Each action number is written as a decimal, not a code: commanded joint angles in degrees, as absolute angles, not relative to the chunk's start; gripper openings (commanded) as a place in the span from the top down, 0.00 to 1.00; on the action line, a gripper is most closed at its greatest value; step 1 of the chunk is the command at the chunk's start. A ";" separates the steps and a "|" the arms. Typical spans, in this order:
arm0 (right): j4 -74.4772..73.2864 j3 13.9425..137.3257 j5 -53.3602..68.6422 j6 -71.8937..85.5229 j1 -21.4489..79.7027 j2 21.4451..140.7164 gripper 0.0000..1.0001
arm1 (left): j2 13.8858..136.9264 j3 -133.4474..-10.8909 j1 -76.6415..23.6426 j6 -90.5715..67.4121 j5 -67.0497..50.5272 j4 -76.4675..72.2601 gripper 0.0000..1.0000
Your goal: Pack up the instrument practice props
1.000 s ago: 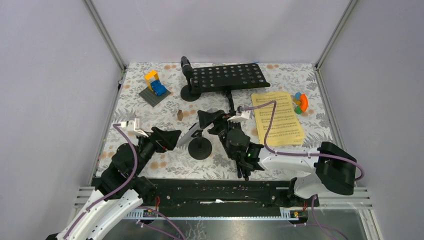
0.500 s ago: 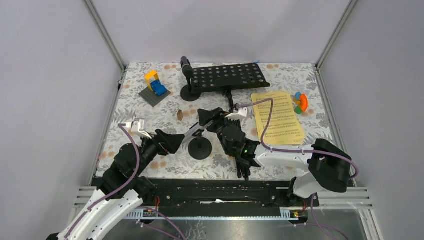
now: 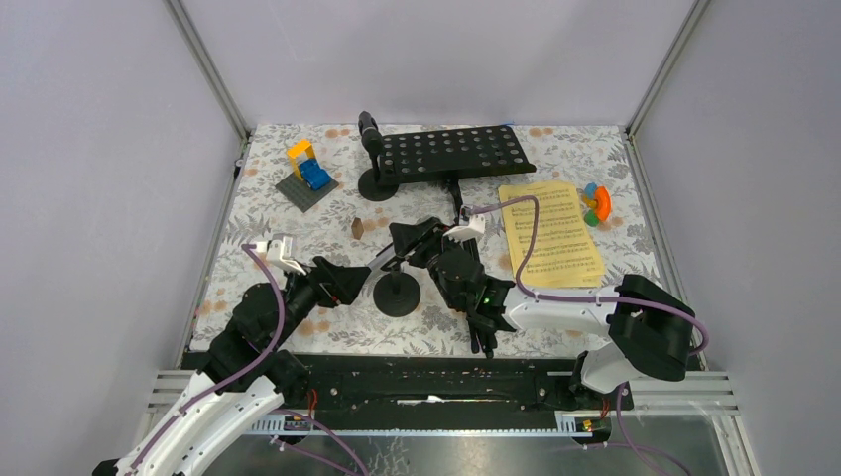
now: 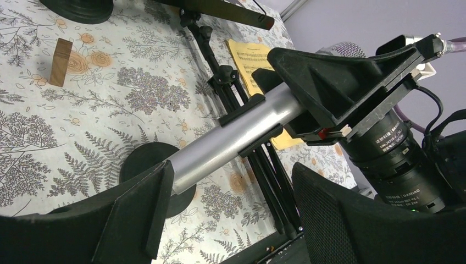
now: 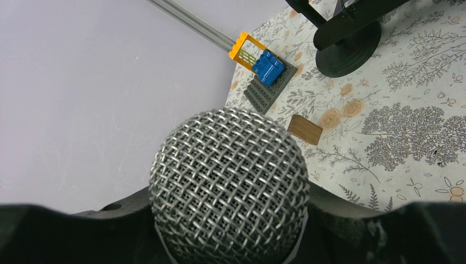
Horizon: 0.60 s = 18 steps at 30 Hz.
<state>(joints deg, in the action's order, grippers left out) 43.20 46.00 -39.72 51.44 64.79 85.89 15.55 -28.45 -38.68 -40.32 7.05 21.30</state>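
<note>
At the middle of the floral table, the right gripper is closing around the silver microphone near its mesh head; the left gripper is gaping wide around the barrel's tail.

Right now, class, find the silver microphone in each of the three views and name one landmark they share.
Top external: the silver microphone slants just left of centre.
Left wrist: its barrel crosses the middle diagonally.
Right wrist: its mesh head fills the lower middle.
Shared landmark: the small wooden block.
</note>
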 commanded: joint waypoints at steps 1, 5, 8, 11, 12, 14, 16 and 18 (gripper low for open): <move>44.68 44.74 -40.69 53.14 65.56 86.14 0.42 | 16.22 -28.24 -38.48 -39.44 7.29 18.02 0.17; 45.45 43.41 -41.16 53.36 66.36 86.15 0.37 | 16.41 -27.75 -38.45 -40.13 7.38 17.87 0.17; 46.34 42.94 -41.33 52.57 67.15 86.54 0.29 | 16.55 -27.56 -38.47 -40.38 7.46 17.52 0.17; 48.28 42.06 -42.22 51.65 67.91 86.73 0.31 | 16.61 -27.51 -38.48 -40.30 7.57 17.50 0.17; 49.38 41.66 -42.61 51.05 68.20 86.67 0.34 | 16.69 -27.58 -38.54 -40.26 7.57 17.51 0.17; 51.36 40.95 -44.31 49.22 68.86 86.34 0.37 | 16.76 -27.53 -38.45 -40.25 7.73 17.56 0.17; 54.08 40.01 -46.57 47.22 69.75 85.91 0.37 | 16.81 -27.43 -38.49 -40.17 7.73 17.55 0.17; 57.83 38.59 -48.09 45.40 70.31 85.46 0.35 | 16.72 -27.17 -38.49 -40.23 7.67 17.49 0.17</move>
<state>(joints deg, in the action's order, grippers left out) 49.58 40.82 -42.00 49.45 68.60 86.39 16.38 -27.59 -38.68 -40.38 7.11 20.78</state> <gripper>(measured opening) 0.632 0.832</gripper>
